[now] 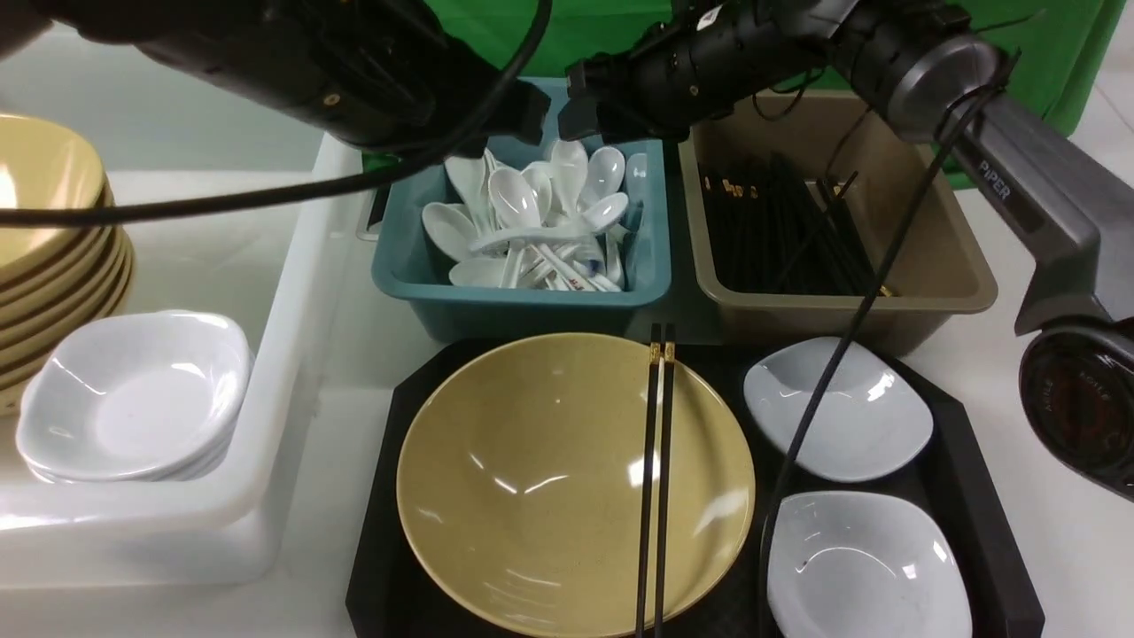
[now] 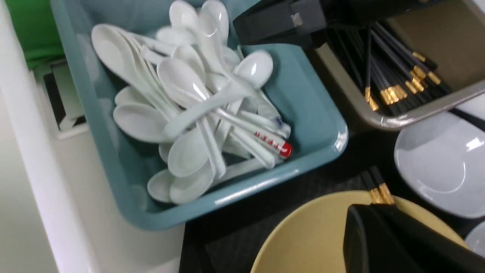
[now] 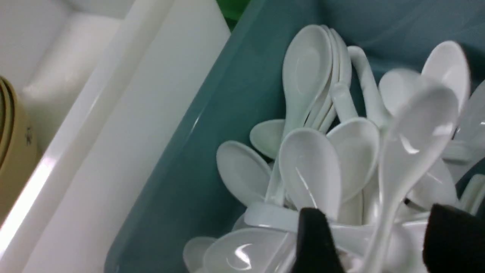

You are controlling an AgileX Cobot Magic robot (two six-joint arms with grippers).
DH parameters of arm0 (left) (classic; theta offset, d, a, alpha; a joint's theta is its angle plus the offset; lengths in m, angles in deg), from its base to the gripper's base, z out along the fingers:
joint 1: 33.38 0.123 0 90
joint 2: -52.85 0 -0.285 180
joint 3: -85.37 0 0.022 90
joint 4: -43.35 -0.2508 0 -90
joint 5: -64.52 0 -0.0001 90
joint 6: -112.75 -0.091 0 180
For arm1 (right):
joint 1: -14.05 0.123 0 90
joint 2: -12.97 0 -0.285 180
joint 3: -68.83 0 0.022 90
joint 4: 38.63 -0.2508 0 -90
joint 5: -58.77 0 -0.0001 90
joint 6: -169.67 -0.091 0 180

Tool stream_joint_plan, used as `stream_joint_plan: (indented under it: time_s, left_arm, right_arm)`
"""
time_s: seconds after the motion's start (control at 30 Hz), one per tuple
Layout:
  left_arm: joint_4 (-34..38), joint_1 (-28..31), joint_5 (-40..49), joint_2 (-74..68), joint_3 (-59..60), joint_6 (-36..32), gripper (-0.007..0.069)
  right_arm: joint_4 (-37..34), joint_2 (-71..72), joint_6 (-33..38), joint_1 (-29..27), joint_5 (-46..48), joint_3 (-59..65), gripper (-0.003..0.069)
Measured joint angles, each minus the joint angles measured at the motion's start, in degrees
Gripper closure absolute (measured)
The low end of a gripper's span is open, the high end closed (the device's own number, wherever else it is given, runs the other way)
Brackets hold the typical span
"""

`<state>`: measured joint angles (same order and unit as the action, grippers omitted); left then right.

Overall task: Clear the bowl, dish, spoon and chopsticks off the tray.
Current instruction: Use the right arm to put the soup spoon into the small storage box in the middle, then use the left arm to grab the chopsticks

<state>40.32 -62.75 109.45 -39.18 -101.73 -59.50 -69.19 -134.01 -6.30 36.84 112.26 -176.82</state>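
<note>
Spoon point(image 1: 567, 226), white, uppermost on the heap of like spoons in the teal bin point(image 1: 523, 310), long axis crosswise to the robot, scoop toward its right and handle toward its left; right gripper point(image 3: 379, 246) poised over it, jaws wide, fingers clear of the handle. Chopsticks point(image 1: 656, 478), black pair, laid side by side over the yellow bowl point(image 1: 532, 478) right of its centre, long axis near-to-far, gold-banded ends pointing away from the robot; bowl on the black tray point(image 1: 974, 478), two white dishes point(image 1: 837, 408) beside it on the right. Left gripper point(image 2: 363, 227), closed, above the bowl's far rim.
</note>
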Motion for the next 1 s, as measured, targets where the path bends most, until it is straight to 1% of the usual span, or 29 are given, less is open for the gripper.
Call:
stream_joint_plan:
  time_s: [0.03, 0.07, 0.1, 0.13, 0.17, 0.2, 0.23, 0.27, 0.3, 0.33, 0.37, 0.4, 0.43, 0.47, 0.5, 0.57, 0.63, 0.67, 0.7, 0.73, 0.77, 0.8, 0.83, 0.87, 0.9, 0.97, 1.0]
  left_arm:
    - [0.0, 0.0, 0.9, 0.0, 0.0, 0.0, 0.063]
    - [0.0, 0.0, 1.5, 0.0, 0.0, 0.0, 0.063]
    - [0.1, 0.0, 2.1, 0.0, 0.0, -0.1, 0.063]
    - [0.3, 0.0, 2.6, 0.0, 0.0, -0.3, 0.063]
    - [0.6, 0.0, 3.0, 0.0, 0.0, -0.9, 0.0629]
    - [1.2, 0.1, 3.5, 0.0, 0.0, -1.8, 0.063]
    - [1.6, 0.0, 3.9, 0.0, 0.0, -2.3, 0.063]
    - [3.8, 0.0, 5.3, 0.0, 0.0, -4.5, 0.063]
    - [5.6, 0.1, 6.5, 0.0, 0.0, -6.0, 0.063]
    - [7.4, 0.1, 7.7, 0.0, 0.0, -7.2, 0.063]
    - [9.3, 0.1, 8.9, 0.0, 0.1, -7.8, 0.063]
    - [11.6, 0.1, 10.3, -0.1, 0.4, -8.5, 0.063]
    - [13.1, 0.1, 11.0, -0.3, 0.7, -9.0, 0.063]
    - [13.9, 0.1, 11.3, -0.3, 0.8, -9.1, 0.063]
    - [15.9, -0.4, 12.1, -0.8, 1.8, -9.7, 0.063]
    - [16.7, -2.5, 12.3, -2.8, 3.6, -9.8, 0.0626]
    - [16.7, -3.9, 12.2, -4.2, 4.1, -9.7, 0.0618]
    - [16.0, -6.3, 11.1, -6.6, 4.3, -8.5, 0.0593]
    - [15.7, -7.2, 10.6, -7.6, 4.3, -7.8, 0.0583]
    - [15.1, -8.4, 9.8, -8.8, 4.3, -7.0, 0.0554]
    - [13.6, -10.1, 8.5, -10.8, 3.9, -4.8, 0.0499]
    - [12.6, -11.3, 8.3, -12.2, 3.5, -3.5, 0.045]
    - [12.5, -11.3, 8.2, -12.4, 3.3, -2.8, 0.044]
    - [11.3, -12.3, 8.1, -14.5, 2.4, -0.3, 0.0347]
    - [10.8, -12.7, 8.0, -16.0, 1.7, 1.4, 0.0272]
    - [10.8, -12.9, 7.7, -17.6, 1.3, 2.6, 0.0161]
    - [10.8, -12.9, 7.6, -17.9, 1.3, 2.7, 0.0149]
  right_arm:
    - [0.7, 0.5, 0.0, -0.1, 3.4, -0.9, 0.0195]
    - [1.2, 0.9, -0.2, -0.2, 6.8, -1.8, 0.0181]
    - [2.1, 1.7, -0.3, -0.6, 10.3, -2.5, 0.0186]
    - [3.4, 2.9, -0.5, -0.8, 12.7, -2.7, 0.0211]
    - [4.7, 3.9, -1.0, -1.2, 13.9, -2.7, 0.0251]
    - [5.9, 5.3, -1.4, -1.4, 14.7, -2.4, 0.0321]
    - [6.6, 6.5, -1.6, -1.6, 15.0, -2.1, 0.0354]
    - [8.2, 9.4, -1.4, -1.9, 15.3, -0.5, 0.0482]
    - [9.7, 12.6, -1.3, -1.9, 15.4, 1.8, 0.0563]
    - [10.8, 15.0, -1.3, -2.0, 15.4, 3.9, 0.0594]
    - [12.0, 18.3, -1.3, -2.0, 15.4, 6.5, 0.0613]
    - [14.8, 23.1, -1.2, -2.0, 15.6, 11.8, 0.0626]
    - [16.9, 26.7, -1.2, -2.0, 15.6, 16.0, 0.0627]
    - [16.9, 27.3, -1.2, -2.0, 15.6, 16.9, 0.0626]
    - [20.2, 32.3, -1.1, -2.0, 15.7, 23.3, 0.062]
    - [26.1, 39.8, -1.1, -2.0, 15.8, 34.3, 0.0603]
    - [27.9, 43.1, -1.1, -2.0, 15.8, 38.8, 0.0596]
    - [30.0, 49.2, -1.1, -2.1, 14.2, 47.5, 0.059]
    - [30.1, 50.4, -1.1, -2.1, 14.0, 48.4, 0.059]
    - [30.6, 52.6, -1.1, -2.2, 13.1, 51.6, 0.0589]
    - [31.0, 56.7, -1.1, -2.2, 11.1, 57.4, 0.0587]
    - [31.2, 58.2, -1.2, -2.2, 10.1, 60.0, 0.0585]
    - [31.2, 59.1, -1.2, -2.2, 9.9, 60.6, 0.0585]
    - [31.2, 62.5, -1.4, -2.2, 8.0, 65.0, 0.0579]
    - [31.2, 64.7, -1.6, -2.2, 6.8, 68.0, 0.0572]
    - [31.2, 67.4, -1.7, -2.2, 5.4, 70.6, 0.0568]
    - [31.2, 67.7, -1.7, -2.2, 5.2, 71.1, 0.0566]
